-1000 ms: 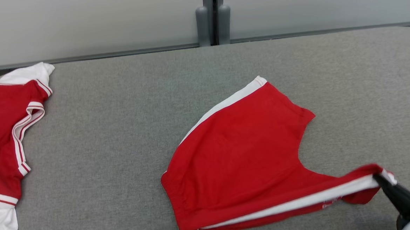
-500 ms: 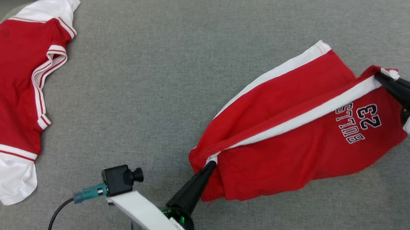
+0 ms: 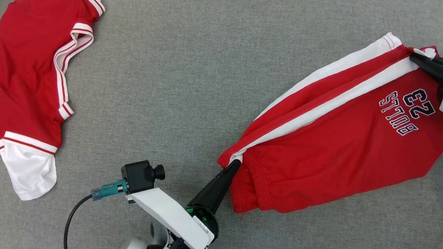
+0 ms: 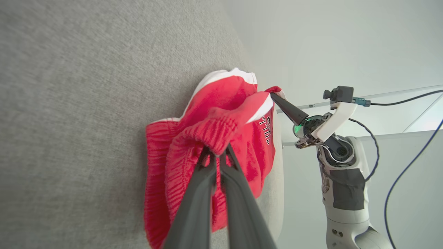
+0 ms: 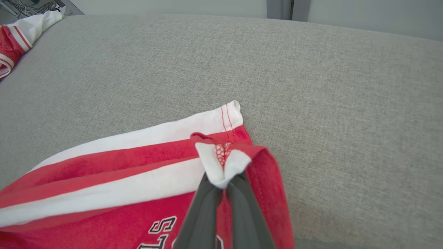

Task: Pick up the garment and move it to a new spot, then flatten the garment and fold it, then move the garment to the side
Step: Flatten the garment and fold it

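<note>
Left tool [image 3: 238, 162] clamped the shorts [image 3: 340, 145] at the waistband [image 4: 204, 135], right tool [image 3: 413, 56] a hem corner [image 5: 221, 162]; head view showed the full print [image 3: 406, 111]

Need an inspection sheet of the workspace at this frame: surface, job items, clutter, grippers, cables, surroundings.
Surface: grey fabric tabletop, no debris seen.
Job's things: red shorts with white side stripes and a BULLS 23 print, doubled over and stretched between both grippers.
Clutter: red-and-white jersey lying rumpled at the far left, apart from the shorts.
Grippers: left gripper shut on the waistband end; right gripper shut on the white-striped hem corner.
Cables: black cable loops from the left wrist camera, clear of the cloth.
Surroundings: pale wall panels and a grey post behind the table.
</note>
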You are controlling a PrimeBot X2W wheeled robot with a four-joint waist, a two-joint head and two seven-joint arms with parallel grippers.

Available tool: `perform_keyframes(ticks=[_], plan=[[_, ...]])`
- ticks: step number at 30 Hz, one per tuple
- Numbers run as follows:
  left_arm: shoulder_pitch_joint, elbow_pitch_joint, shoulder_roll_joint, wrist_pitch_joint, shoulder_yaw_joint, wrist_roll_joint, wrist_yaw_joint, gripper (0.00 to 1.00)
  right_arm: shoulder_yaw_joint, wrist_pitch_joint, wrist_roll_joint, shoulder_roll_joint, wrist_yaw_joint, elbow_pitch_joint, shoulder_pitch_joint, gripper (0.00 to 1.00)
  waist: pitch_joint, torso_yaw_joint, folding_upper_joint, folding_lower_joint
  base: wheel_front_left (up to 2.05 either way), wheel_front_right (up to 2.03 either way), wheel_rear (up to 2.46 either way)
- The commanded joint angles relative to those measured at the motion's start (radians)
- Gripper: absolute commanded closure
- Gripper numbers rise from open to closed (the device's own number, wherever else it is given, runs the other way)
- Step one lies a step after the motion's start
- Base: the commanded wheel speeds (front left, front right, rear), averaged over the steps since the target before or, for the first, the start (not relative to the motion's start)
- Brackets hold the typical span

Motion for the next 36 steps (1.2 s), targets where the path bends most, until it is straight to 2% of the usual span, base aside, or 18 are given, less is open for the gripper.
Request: perform_keyframes(ticks=[1,5,6,7,8,9,15,19,25,29,32,36], plan=[[-0.014,0.007,0.001,-0.003,0.003,-0.005,-0.007,1.00,-0.001,-0.001,0.001,-0.008,0.000,0.008,-0.013,1.00,0.001,0.005,0.0000,0.0001,0.00,0.00,0.00],[-0.032,0.027,-0.016,-0.004,0.004,-0.003,-0.015,1.00,0.009,-0.005,-0.004,-0.006,0.000,0.038,-0.039,1.00,0.005,0.016,0.0000,0.0001,0.00,0.00,0.00],[-0.039,0.042,-0.024,-0.012,0.004,0.004,-0.015,0.94,0.009,-0.022,-0.015,0.000,0.000,0.051,-0.052,1.00,0.005,0.021,0.0000,0.0001,0.00,0.00,0.00],[-0.045,0.049,-0.031,-0.019,0.008,0.007,-0.012,0.71,0.010,-0.041,-0.022,0.003,0.000,0.053,-0.059,0.65,0.005,0.023,0.0000,0.0001,0.00,0.00,0.00],[-0.051,0.056,-0.035,-0.024,0.007,0.013,-0.010,0.33,0.008,-0.056,-0.031,0.008,0.000,0.065,-0.061,0.00,0.005,0.024,0.0000,0.0001,0.00,0.00,0.00],[-0.055,0.062,-0.039,-0.028,0.004,0.020,-0.009,0.00,0.009,-0.064,-0.037,0.013,0.000,0.079,-0.059,0.00,0.004,0.024,0.0000,0.0001,0.00,0.00,0.00],[-0.052,0.090,-0.053,-0.051,0.006,0.035,0.010,0.00,0.024,-0.137,-0.063,0.030,0.000,0.105,-0.070,0.00,-0.004,0.008,0.0000,0.0001,0.00,0.00,0.00],[-0.036,0.095,-0.029,-0.089,0.005,0.093,0.033,0.00,0.038,-0.210,-0.064,0.018,0.000,0.087,-0.038,0.00,-0.024,-0.013,0.0000,0.0001,0.00,0.00,0.00],[0.000,0.082,0.048,-0.243,-0.009,0.308,0.095,0.00,0.058,-0.358,-0.107,-0.020,0.000,0.038,0.058,0.00,-0.085,-0.061,0.0000,0.0001,0.00,0.00,0.00],[0.040,0.093,0.068,-0.357,-0.003,0.450,0.156,0.00,0.046,-0.456,-0.176,-0.018,0.000,0.056,0.138,0.00,-0.131,-0.089,0.0000,0.0001,0.00,0.00,0.00],[0.075,0.086,0.063,-0.385,0.016,0.541,0.189,0.00,0.051,-0.447,-0.183,-0.001,0.000,0.064,0.179,0.00,-0.146,-0.098,0.0000,0.0001,0.00,0.00,0.00],[0.098,0.075,0.047,-0.392,0.026,0.630,0.206,0.00,0.050,-0.410,-0.190,0.007,0.000,0.066,0.173,0.00,-0.131,-0.094,0.0000,0.0001,0.00,0.00,0.00]])
